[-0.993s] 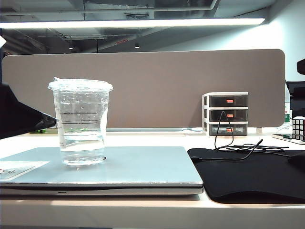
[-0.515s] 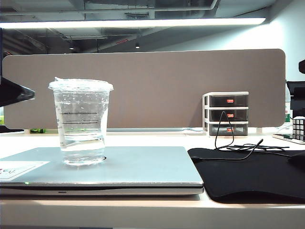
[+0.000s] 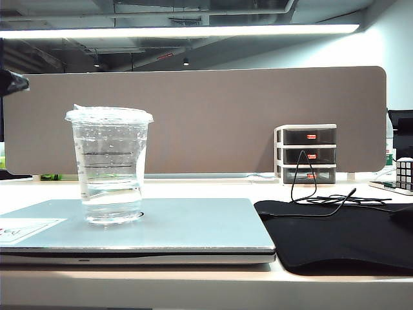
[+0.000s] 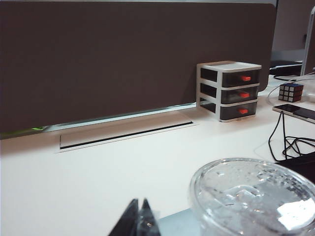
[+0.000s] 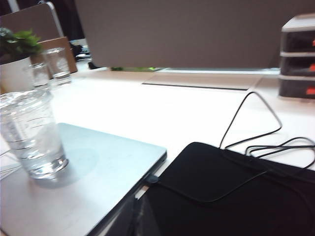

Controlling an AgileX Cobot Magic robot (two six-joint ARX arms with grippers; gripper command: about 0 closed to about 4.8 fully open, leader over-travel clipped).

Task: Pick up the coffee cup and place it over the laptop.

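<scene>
coffee cup [image 3: 110,165] upright on laptop [image 3: 193,226] lid, left part; left gripper [image 4: 139,219] closed, empty, beside cup; right gripper [image 5: 140,216] near mat [image 3: 335,236], fingers unclear

Clear coffee cup [image 3: 110,165] with thin dark lines, silver-grey laptop [image 3: 193,226], black mat [image 3: 335,236], white tabletop [image 3: 206,187], grey-brown divider [image 3: 213,116].

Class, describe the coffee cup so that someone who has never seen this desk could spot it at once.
Find the closed silver laptop at the front of the desk, left of the black mat. The coffee cup stands upright on its lid. It is clear plastic, film-topped, holding some clear liquid.
</scene>
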